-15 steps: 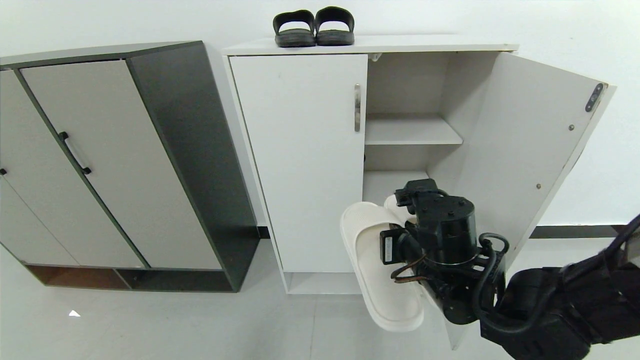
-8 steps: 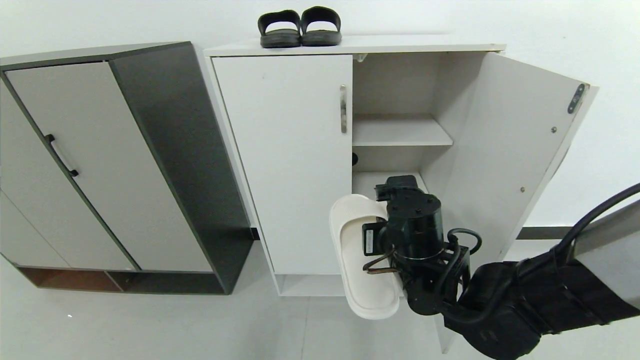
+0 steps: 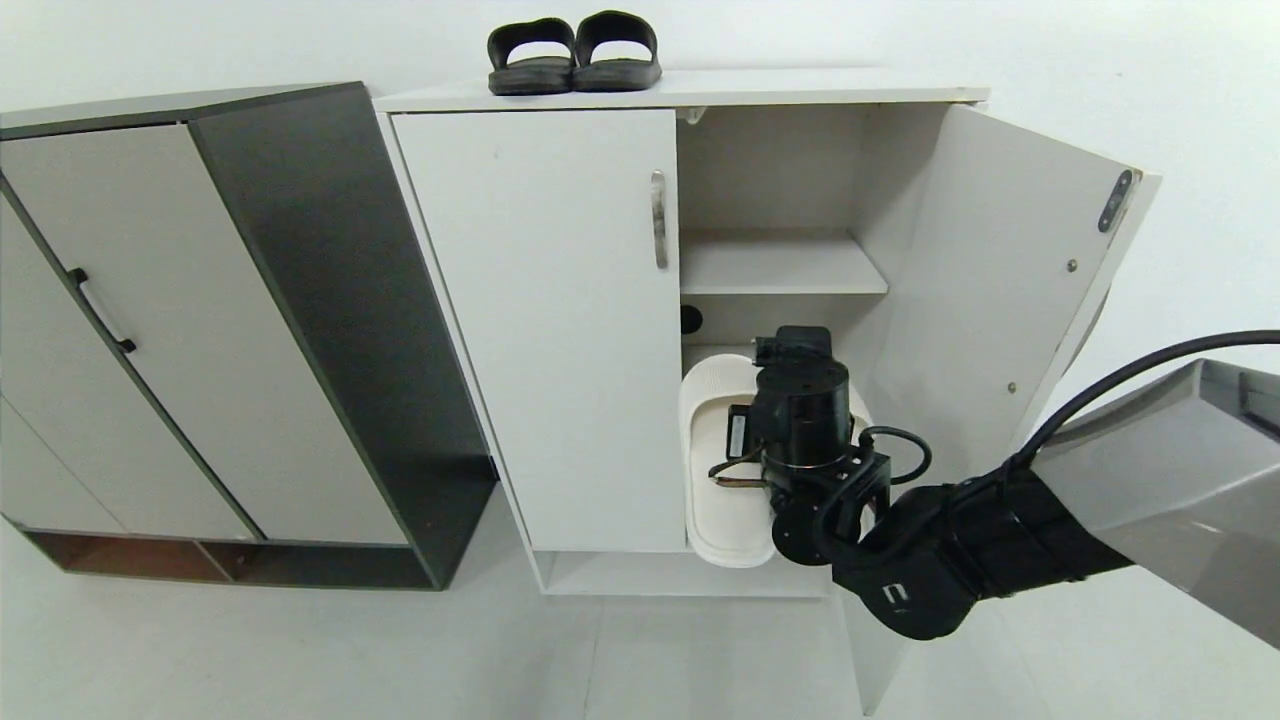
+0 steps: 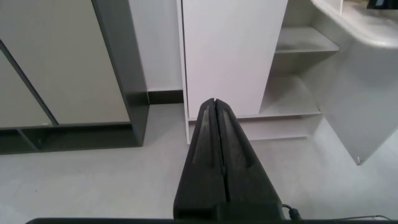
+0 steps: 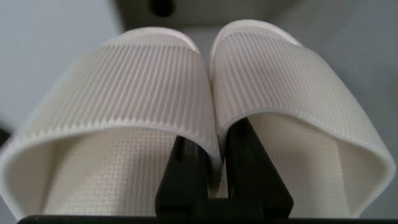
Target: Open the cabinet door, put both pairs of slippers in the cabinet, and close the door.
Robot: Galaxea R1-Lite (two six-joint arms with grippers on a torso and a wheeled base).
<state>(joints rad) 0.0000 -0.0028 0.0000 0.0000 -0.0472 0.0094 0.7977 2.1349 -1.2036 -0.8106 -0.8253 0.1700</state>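
A white cabinet [image 3: 540, 300] stands with its left door shut and its right door [image 3: 990, 300] swung wide open. A pair of black slippers [image 3: 575, 50] rests on its top. My right gripper [image 5: 214, 177] is shut on the inner strap edges of a pair of white slippers [image 3: 715, 480] [image 5: 155, 93], held side by side. They sit in the opening of the lower compartment, toes pointing inward, below the shelf [image 3: 780, 265]. My left gripper [image 4: 214, 106] is shut on nothing and hangs low over the floor in front of the cabinet.
A grey and dark cabinet [image 3: 200, 320] stands to the left, its doors shut. There is bare floor [image 3: 400, 650] in front of both cabinets. The open door's edge lies close to my right arm. A dark round hole [image 3: 691, 319] marks the cabinet's back wall.
My right arm has carried the white slippers forward, from in front of the cabinet into its lower opening. The head camera has also shifted, moving the whole scene leftwards.
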